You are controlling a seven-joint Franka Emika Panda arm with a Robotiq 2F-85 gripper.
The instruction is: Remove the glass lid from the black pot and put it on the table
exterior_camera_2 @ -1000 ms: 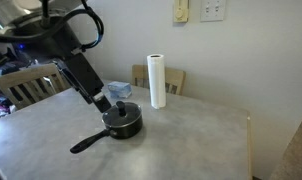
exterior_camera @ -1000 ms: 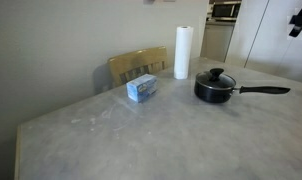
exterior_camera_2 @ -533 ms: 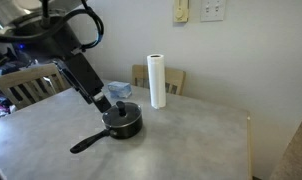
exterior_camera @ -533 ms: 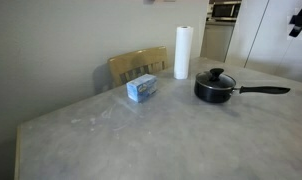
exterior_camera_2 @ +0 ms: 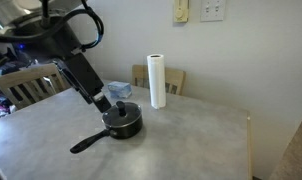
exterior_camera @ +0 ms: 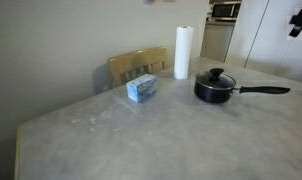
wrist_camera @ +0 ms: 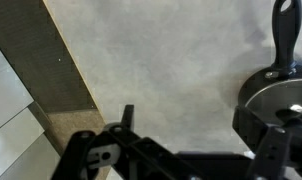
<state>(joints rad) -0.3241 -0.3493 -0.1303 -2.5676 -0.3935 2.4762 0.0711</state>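
Surface: large light grey marbled table (exterior_camera: pixel 141 140) in a room with plain walls, carrying every object named below.
Landmark: small black pot with a long straight handle (exterior_camera: pixel 213 92), standing on the table.
Lid: round glass lid with a metal rim and black knob (exterior_camera: pixel 215 78) sits flat on the black pot and covers it fully.
Behind the pot: tall white paper-towel roll (exterior_camera: pixel 182 52), upright and apart from the pot.
Beside the pot: small blue box (exterior_camera: pixel 142 89), on the side away from the handle, with a wooden chair (exterior_camera: pixel 136 65) behind it.
Gripper: black Robotiq gripper (exterior_camera_2: pixel 103 103) hangs just above and beside the pot, jaws spread wide, holding nothing.
Wrist view: the pot is at the frame's edge, not between the fingers, so the gripper is off-centre from the knob.
Change: none; pot, lid and arm look the same as a second ago.
Meaning: the removal has not begun, and the gripper probably has to centre over the knob first.
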